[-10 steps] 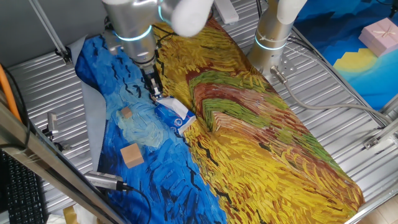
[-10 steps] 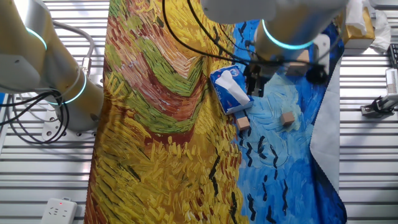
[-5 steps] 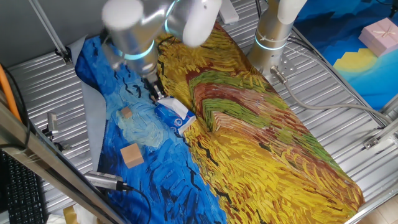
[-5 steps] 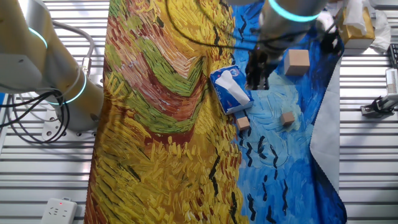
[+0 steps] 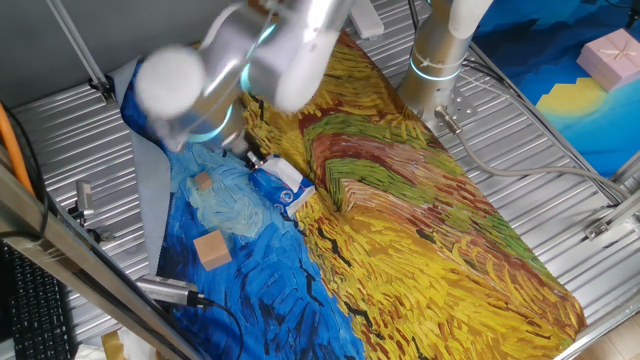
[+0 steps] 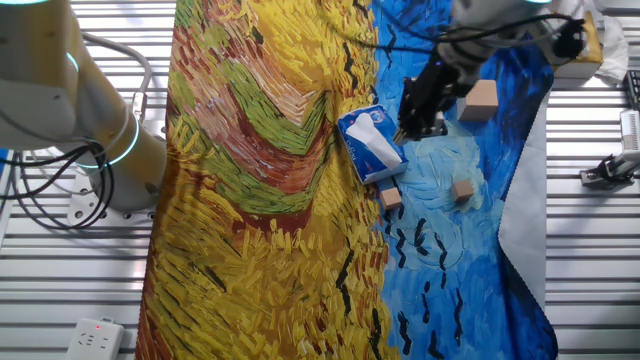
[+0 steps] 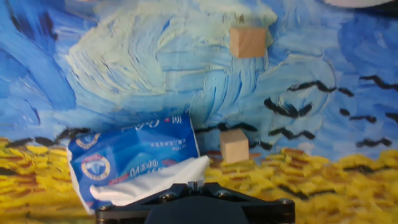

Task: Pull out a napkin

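Small cube [image 7: 234, 145] just beside tissue packet [image 7: 134, 154]

The desk [image 5: 560, 190] is ribbed silver metal, draped with a painted cloth [image 5: 420, 230] of swirling blue and yellow strokes. A pink gift box [image 5: 612, 55] sits far right on another blue cloth. A white power strip [image 6: 95, 338] lies near the desk's edge. Lighting is even.

The table [image 5: 560, 190] carries a painted cloth [image 5: 420, 230]; on it lie a tissue packet [image 6: 368, 146] and, at its 3 o'clock, wooden cubes [image 6: 462, 190]
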Available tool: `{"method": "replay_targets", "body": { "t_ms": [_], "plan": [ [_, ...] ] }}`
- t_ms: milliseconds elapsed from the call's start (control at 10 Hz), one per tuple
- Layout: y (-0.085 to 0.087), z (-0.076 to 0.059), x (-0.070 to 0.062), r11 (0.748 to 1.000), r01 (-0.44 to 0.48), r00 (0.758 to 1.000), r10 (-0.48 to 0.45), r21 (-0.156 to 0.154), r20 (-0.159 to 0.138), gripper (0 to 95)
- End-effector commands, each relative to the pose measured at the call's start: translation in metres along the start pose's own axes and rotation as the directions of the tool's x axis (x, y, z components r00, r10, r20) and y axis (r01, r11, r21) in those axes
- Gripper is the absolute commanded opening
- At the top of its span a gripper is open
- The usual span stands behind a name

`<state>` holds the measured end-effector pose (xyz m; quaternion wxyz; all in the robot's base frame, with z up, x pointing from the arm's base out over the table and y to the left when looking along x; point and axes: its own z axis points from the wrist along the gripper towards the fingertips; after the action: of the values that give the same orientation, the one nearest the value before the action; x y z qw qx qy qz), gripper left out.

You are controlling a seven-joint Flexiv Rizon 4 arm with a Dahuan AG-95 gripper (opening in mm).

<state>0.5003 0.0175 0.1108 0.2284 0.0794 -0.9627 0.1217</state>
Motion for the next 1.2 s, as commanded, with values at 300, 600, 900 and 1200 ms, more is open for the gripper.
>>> {"method": "replay_targets", "body": {
  "t_ms": [300,600,900,1200],
  "plan": [
    [-0.0007,0.0005,0.0020,0.938,-0.170,0.974,0.206,-0.303,0.092,0.0],
    [-0.0007,0.0005,0.0020,0.942,-0.150,0.969,0.200,-0.299,0.145,0.0],
    [-0.0007,0.0005,0.0020,0.950,-0.134,0.972,0.182,-0.282,0.151,0.0],
    [-0.0007,0.0005,0.0020,0.944,-0.147,0.955,0.213,-0.295,0.208,0.0]
  ]
}}
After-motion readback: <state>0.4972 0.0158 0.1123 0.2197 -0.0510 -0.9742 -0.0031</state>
